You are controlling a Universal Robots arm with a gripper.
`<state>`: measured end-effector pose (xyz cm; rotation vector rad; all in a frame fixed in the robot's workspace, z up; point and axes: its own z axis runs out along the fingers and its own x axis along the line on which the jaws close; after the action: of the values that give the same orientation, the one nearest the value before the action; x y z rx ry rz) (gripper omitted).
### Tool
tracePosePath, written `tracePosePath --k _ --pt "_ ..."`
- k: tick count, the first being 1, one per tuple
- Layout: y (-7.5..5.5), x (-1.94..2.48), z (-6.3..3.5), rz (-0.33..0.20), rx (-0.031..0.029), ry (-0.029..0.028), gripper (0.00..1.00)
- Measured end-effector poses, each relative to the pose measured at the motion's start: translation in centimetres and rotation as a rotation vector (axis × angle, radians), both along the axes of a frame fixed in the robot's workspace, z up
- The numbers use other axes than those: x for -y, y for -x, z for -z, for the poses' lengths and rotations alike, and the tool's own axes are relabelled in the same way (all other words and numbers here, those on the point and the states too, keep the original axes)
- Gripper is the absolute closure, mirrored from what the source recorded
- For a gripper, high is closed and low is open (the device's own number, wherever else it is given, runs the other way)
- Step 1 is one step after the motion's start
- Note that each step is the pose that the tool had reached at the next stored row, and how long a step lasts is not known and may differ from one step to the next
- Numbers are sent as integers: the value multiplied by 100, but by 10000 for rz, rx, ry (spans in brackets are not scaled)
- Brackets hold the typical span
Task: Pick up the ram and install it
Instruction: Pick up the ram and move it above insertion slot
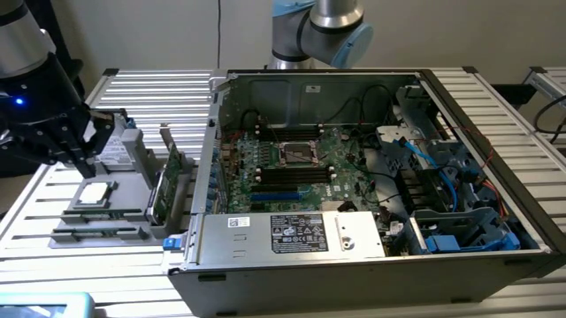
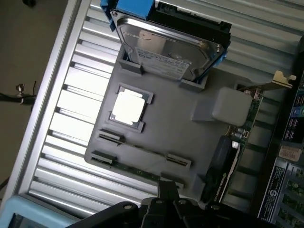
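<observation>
The ram (image 2: 135, 171) is a thin green stick lying on edge in the front slot of a grey fixture tray (image 2: 156, 137). Only its green upper edge shows between the slot's end clips. In the wrist view my gripper (image 2: 167, 190) is shut, its black fingers together, with their tips over the end of that slot. I see nothing held between them. In the exterior view the gripper (image 1: 86, 171) hangs above the back part of the same tray (image 1: 62, 240), at the exterior view's left, outside the computer case (image 1: 372, 265).
The tray also carries a hard drive (image 2: 171, 47), a square processor (image 2: 128, 107) and an upright green expansion card (image 1: 169, 177). The open case holds the motherboard with black (image 1: 287, 175) and blue slots (image 1: 274, 195), plus cables and drive cages. Slatted metal table (image 1: 159, 93) all around.
</observation>
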<state>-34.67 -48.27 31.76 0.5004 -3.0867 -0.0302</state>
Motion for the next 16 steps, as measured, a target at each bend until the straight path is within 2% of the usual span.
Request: tracePosePath --k 16 --pt "0 0 52 -2910 0 -3 89"
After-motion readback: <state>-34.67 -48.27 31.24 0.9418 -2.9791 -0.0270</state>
